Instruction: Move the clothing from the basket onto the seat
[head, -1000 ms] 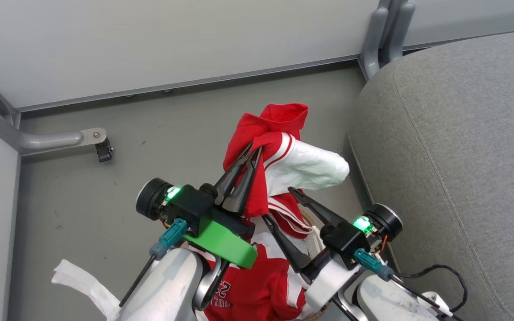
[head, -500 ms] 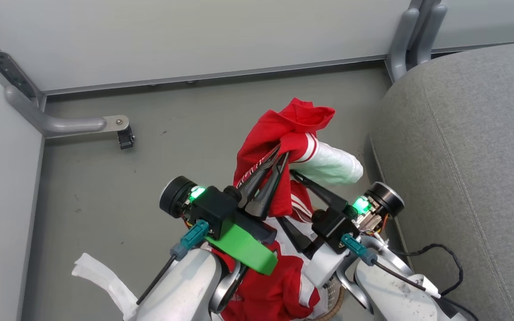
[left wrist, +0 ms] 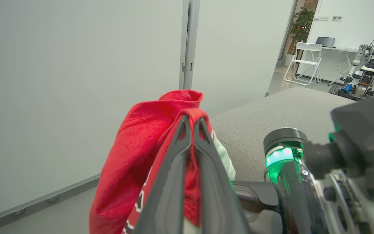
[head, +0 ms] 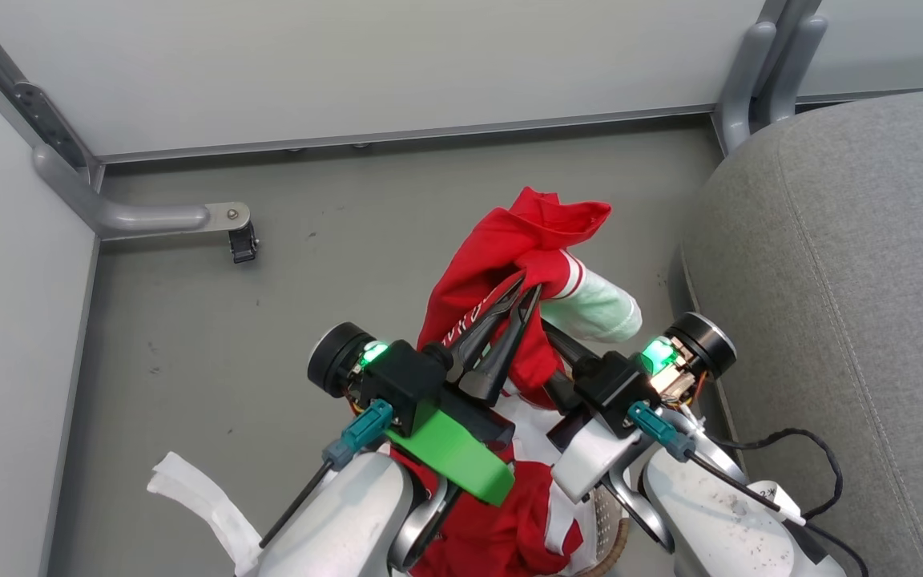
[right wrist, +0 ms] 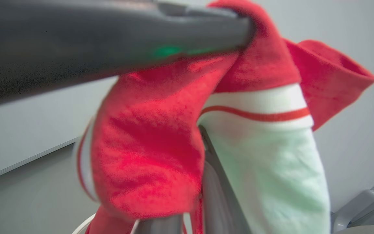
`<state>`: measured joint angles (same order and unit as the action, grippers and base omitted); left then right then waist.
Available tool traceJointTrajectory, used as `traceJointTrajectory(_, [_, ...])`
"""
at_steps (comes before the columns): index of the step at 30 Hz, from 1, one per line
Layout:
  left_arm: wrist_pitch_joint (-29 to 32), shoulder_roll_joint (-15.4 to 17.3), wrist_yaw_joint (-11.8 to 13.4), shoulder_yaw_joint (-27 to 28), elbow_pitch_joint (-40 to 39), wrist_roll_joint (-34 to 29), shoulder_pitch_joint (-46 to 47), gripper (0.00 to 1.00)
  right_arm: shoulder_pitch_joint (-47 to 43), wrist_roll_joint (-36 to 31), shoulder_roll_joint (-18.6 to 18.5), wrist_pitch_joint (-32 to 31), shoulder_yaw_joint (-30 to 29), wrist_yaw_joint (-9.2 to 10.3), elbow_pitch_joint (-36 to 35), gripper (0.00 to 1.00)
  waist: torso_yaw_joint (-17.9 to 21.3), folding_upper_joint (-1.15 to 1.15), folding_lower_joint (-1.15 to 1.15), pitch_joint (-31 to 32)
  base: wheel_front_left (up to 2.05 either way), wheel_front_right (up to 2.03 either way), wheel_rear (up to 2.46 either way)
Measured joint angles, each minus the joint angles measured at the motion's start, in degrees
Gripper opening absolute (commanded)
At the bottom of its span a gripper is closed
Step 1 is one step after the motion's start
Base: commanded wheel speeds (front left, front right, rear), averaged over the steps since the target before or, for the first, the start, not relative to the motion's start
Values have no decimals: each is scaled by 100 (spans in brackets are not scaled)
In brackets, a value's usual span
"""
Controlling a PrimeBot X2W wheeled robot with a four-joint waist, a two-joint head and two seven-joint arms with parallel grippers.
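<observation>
One red garment of the clothing (head: 509,248) is up at frame centre, pinched at a fold by the left gripper (head: 527,292), whose fingers are closed tight on the fabric. The left wrist view agrees: tips together, red cloth draped over them. The right gripper (head: 548,359) is just right of it, fingers nearly shut and pushed into the hanging folds, tips hidden, no clamp visible. More red cloth trails down to the basket (head: 612,551) at the bottom edge, mostly behind the arms. The seat (head: 846,320) takes the right side of the frame, near the garment but not under it. The step looks like a handover to the right gripper. To do it well: hold the left pinch firm until the right gripper has hold, then let go. The right fingers should clamp the lower folds. Releasing too soon likely drops it on the floor (head: 269,320).
</observation>
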<state>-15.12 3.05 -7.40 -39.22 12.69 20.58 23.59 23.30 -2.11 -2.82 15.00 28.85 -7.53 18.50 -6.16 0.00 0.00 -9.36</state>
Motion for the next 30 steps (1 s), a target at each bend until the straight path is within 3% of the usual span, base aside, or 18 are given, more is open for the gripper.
traceJointTrajectory(5, [0,-2,0,41,27,-1,0,0,-16,112,1,0,-32,0,93,0,48,0,0,35,0,0,0])
traceJointTrajectory(7, [0,-2,0,75,5,-16,-1,82,-39,159,1,0,-47,1,93,0,72,0,0,44,0,0,0])
traceJointTrajectory(8, [0,-2,0,89,4,-25,-4,100,-46,170,1,0,-44,1,91,0,87,0,0,49,0,0,0])
traceJointTrajectory(21, [-4,45,0,175,71,-109,-49,100,-254,318,1,-1,-223,0,-52,0,569,0,0,49,0,0,0])
traceJointTrajectory(30, [-4,147,0,188,126,-155,-36,100,-277,490,-3,-1,-267,0,-222,0,1297,0,0,-25,0,0,0])
